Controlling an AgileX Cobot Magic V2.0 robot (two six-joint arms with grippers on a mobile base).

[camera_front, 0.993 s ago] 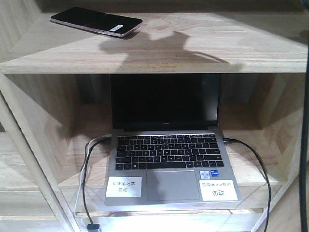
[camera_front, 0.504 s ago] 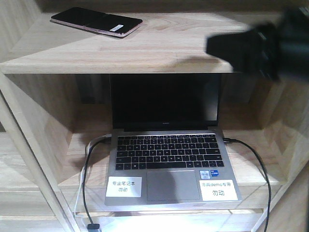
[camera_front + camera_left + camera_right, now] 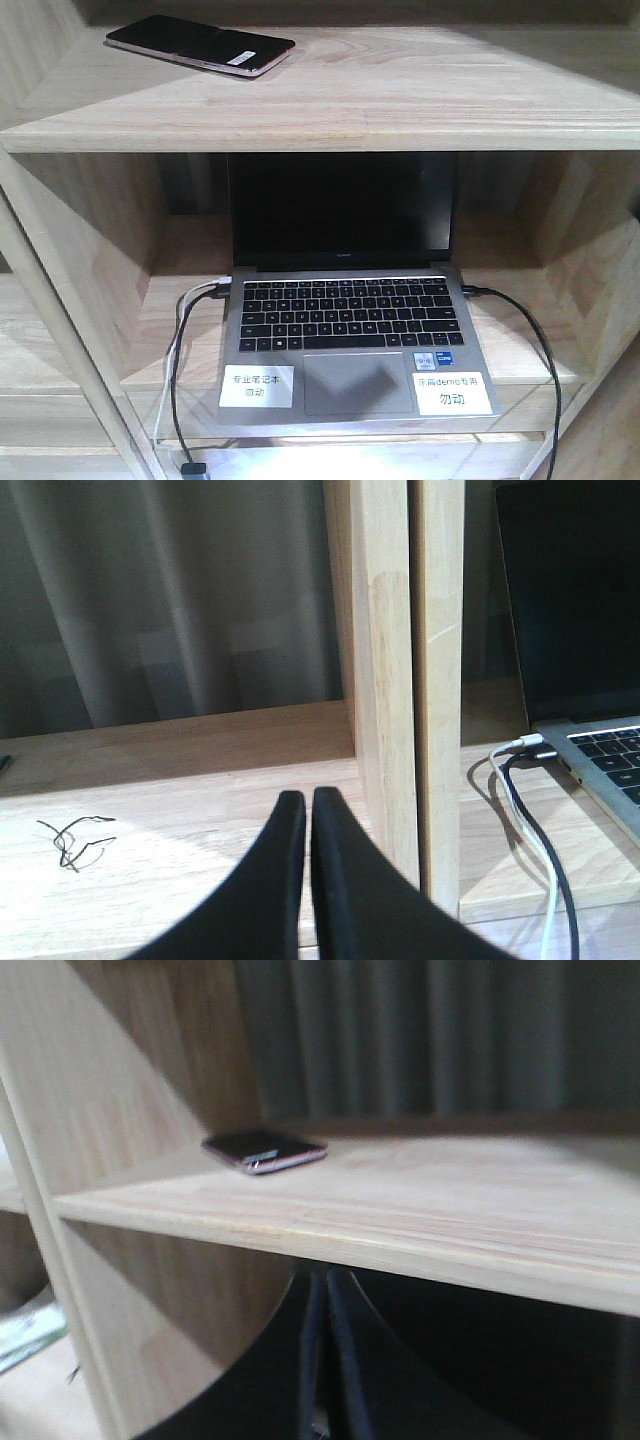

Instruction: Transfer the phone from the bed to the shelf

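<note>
Slim black phone with pinkish-gold rim (image 3: 199, 45) lies flat on the upper board of the light natural-wood shelf (image 3: 400, 110), far left. Open silver laptop with black keys (image 3: 345, 330) sits in the compartment below. Left gripper (image 3: 307, 810) and right gripper (image 3: 322, 1290): fingers pressed together, both empty.

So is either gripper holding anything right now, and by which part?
Nothing is held. The left gripper and right gripper are both shut with nothing between the fingers. The phone lies flat on the shelf, untouched.
</note>
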